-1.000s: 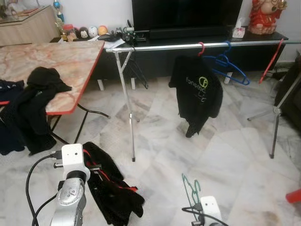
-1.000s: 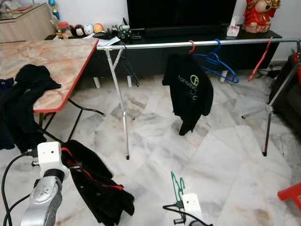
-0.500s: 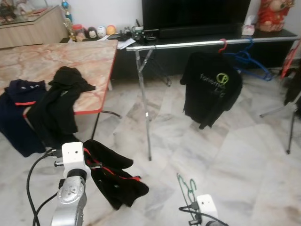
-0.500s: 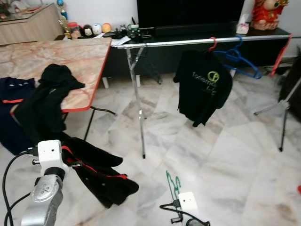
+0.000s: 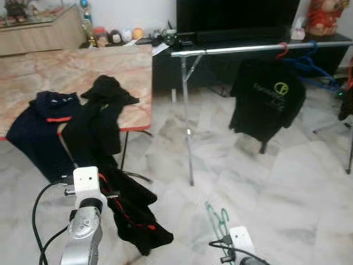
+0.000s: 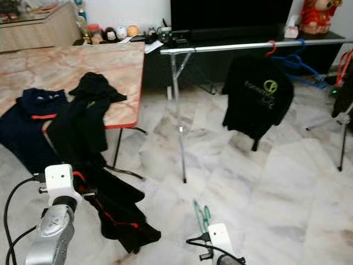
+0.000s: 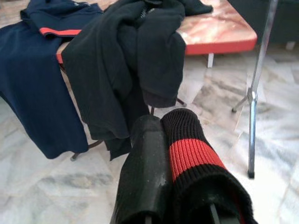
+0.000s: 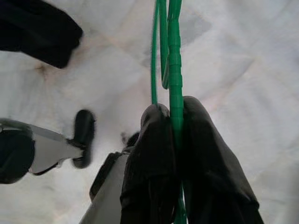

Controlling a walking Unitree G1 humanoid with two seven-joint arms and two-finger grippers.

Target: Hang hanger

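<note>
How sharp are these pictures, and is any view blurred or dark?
Both eye views are slightly soft, evenly lit; the hung black T-shirt has smeared lettering. Left wrist view is sharp on the table clothes. Right wrist view: green hanger crisp, floor blurred.

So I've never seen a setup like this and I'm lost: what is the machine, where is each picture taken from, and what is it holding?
It is a humanoid robot with two silver arms. The two wide pictures come from its head, looking down at a living room. The other two come from cameras on its wrists.

The left gripper is shut on a black garment with red trim that hangs toward the floor. The right gripper is shut on a green hanger.

Ahead, a marble-patterned table has a navy shirt and a black top draped over its edge. A metal clothes rail holds a black T-shirt.
</note>
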